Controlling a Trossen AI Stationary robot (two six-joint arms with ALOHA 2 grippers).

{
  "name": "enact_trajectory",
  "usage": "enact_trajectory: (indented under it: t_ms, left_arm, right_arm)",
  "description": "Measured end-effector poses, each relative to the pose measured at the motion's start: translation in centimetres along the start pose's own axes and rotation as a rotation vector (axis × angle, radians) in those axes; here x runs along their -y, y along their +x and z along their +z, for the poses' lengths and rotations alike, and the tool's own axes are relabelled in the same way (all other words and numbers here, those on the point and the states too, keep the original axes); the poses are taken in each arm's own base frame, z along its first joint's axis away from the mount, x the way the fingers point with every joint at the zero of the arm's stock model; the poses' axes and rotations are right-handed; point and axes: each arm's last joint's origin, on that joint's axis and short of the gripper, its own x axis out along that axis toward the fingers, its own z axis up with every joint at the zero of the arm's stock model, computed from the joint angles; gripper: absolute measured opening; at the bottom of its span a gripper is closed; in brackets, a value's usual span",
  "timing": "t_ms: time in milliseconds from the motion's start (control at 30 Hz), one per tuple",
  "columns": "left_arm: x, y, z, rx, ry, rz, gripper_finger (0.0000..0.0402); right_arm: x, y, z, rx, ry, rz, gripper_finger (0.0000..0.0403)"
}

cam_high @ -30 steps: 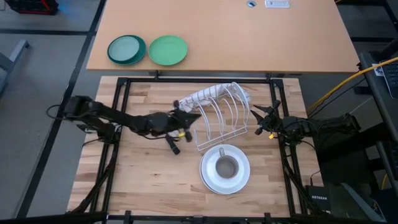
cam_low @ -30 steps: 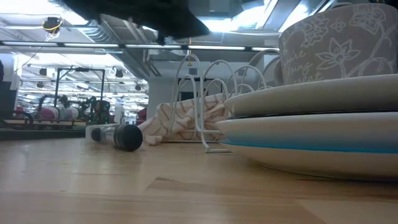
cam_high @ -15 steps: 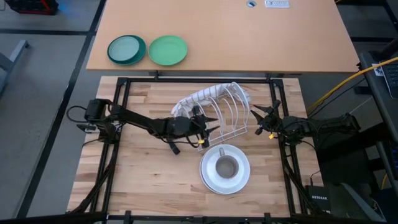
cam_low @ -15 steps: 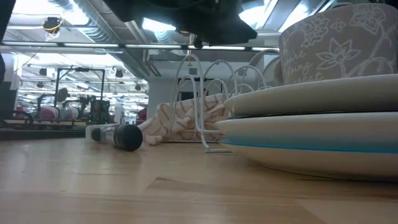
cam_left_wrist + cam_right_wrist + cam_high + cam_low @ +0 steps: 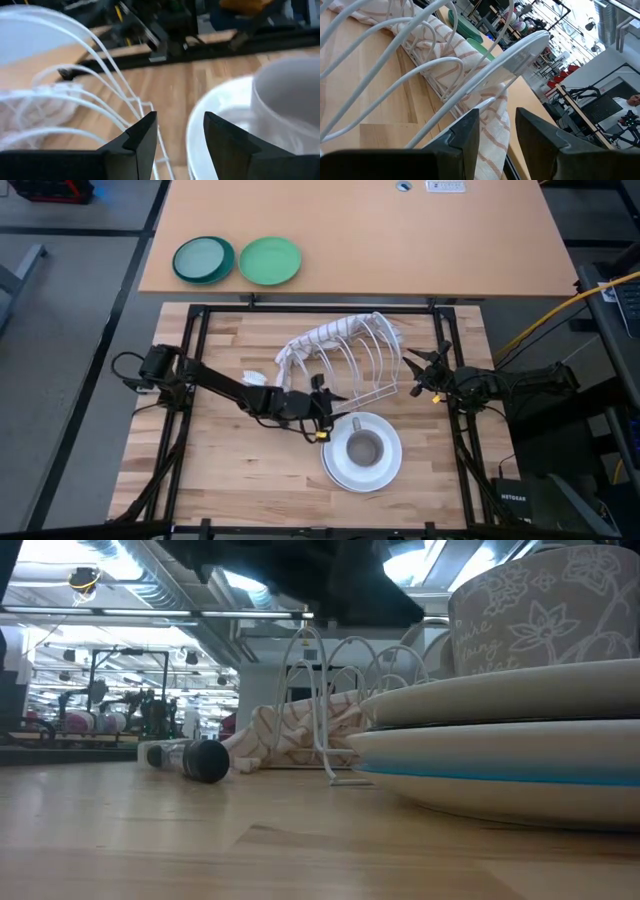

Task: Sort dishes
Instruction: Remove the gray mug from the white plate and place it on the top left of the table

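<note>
The high camera is looking straight down over the whole desk (image 5: 240, 470). The low camera is sitting at desktop level, very near the stacked plates (image 5: 520, 755), facing the hall beyond. The left wrist camera is looking closely past its pincer (image 5: 180, 132) at the wire rack (image 5: 90, 95). The right wrist camera is facing that rack too; all four views are sharing it.

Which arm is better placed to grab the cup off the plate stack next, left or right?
Left. The left gripper is open beside the plate stack, with the grey cup just ahead of its fingers. The right gripper waits beyond the wire rack, facing away from the stack.
</note>
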Motion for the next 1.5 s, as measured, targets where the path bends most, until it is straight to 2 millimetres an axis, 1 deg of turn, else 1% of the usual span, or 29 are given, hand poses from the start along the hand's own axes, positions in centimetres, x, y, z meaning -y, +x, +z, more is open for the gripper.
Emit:
enact_trajectory:
  t_ms: [133,267,433,567,700,867,933,1000,1233,1267,1500]
  left_arm:
    - [1.2,0.8,-1.3,-0.035,0.005,-0.02,0.0164]
    - [1.8,1.9,-2.3,-0.063,0.046,-0.026,0.017]
    - [2.5,3.3,-2.4,-0.058,0.076,-0.036,0.017]
    - [2.9,4.4,-2.1,-0.046,0.108,-0.06,0.017]
    - [2.7,5.3,-2.2,-0.04,0.104,-0.089,0.0171]
    - [1.9,6.0,-2.4,-0.043,0.097,-0.076,0.0169]
    - [1.6,6.1,-2.4,-0.042,0.1,-0.068,0.016]
    - [1.5,6.1,-2.4,-0.04,0.12,-0.061,0.0139]
    - [1.5,6.1,-1.7,0.03,0.136,-0.047,0.0031]
    - [1.5,6.1,-1.7,0.039,0.13,-0.045,0.0026]
    - [1.4,6.0,-1.2,0.068,0.098,-0.04,0.0028]
  right_arm:
    - [0.0,0.0,0.0,0.004,0.004,0.006,0.0131]
    - [-0.1,0.0,0.1,0.031,0.004,0.044,0.0131]
    - [-0.2,0.0,0.1,0.051,0.003,0.075,0.0131]
    - [-0.2,0.0,0.2,0.055,0.004,0.079,0.0131]
    - [-0.2,0.0,0.2,0.055,0.003,0.08,0.0131]
    - [-0.2,0.0,0.1,0.054,0.003,0.079,0.0131]
    - [-0.3,0.0,0.2,0.059,0.002,0.088,0.0131]
    - [-0.3,0.0,0.2,0.058,0.002,0.086,0.0131]
    - [-0.3,0.0,0.2,0.059,0.002,0.087,0.0131]
    - [-0.3,0.0,0.2,0.059,0.003,0.087,0.0131]
    - [-0.3,0.0,0.2,0.06,0.004,0.086,0.0131]
